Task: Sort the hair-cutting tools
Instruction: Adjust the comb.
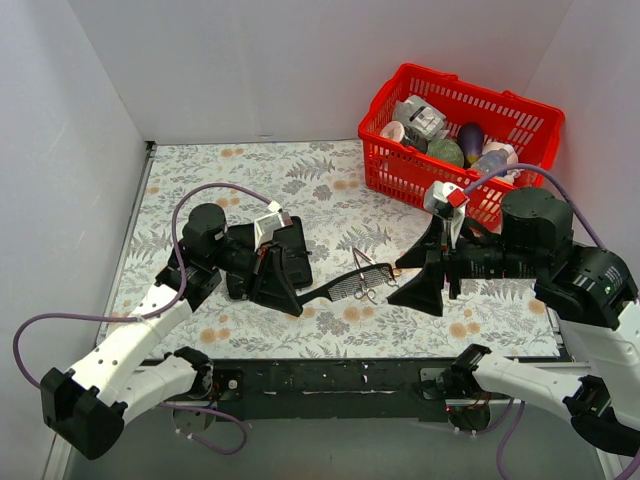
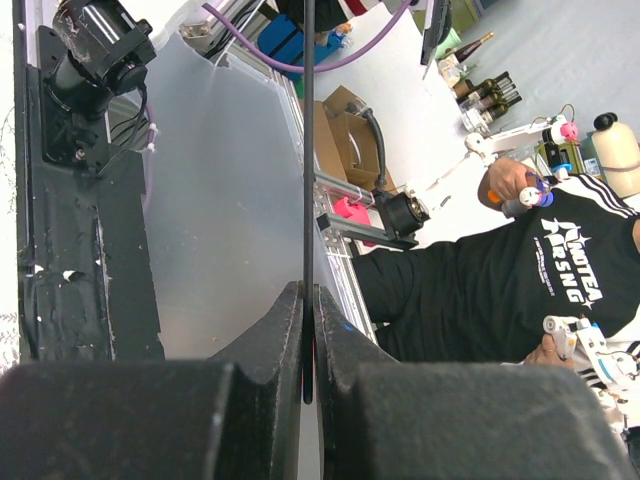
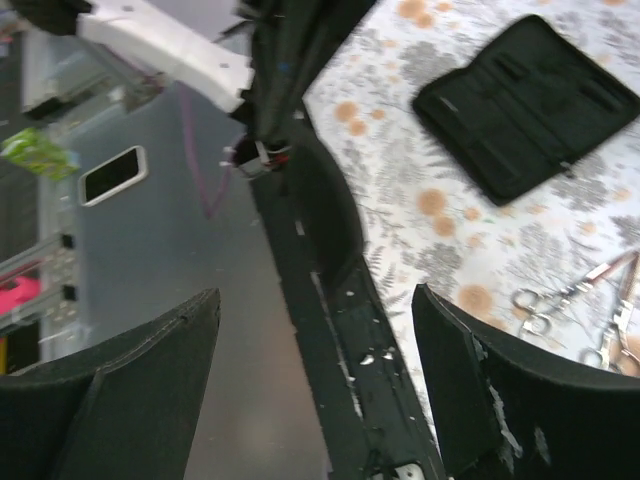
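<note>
My left gripper (image 1: 280,290) is shut on the handle end of the long black comb (image 1: 345,287). The comb reaches right over the floral mat toward the scissors. In the left wrist view the comb (image 2: 308,150) is a thin black edge pinched between the pads of the left gripper (image 2: 308,300). Slim silver scissors (image 1: 366,277) lie mid-table beside the comb's teeth; they also show in the right wrist view (image 3: 565,300). My right gripper (image 1: 412,275) is open and empty just right of the scissors, held on its side; in its own view (image 3: 315,295) it faces the table's front edge.
A flat black folding case (image 1: 292,250) lies open under the left wrist; it also shows in the right wrist view (image 3: 525,100). A red basket (image 1: 400,175) with bottles and egg-shaped items stands at the back right. The black front rail (image 1: 330,375) runs along the near edge.
</note>
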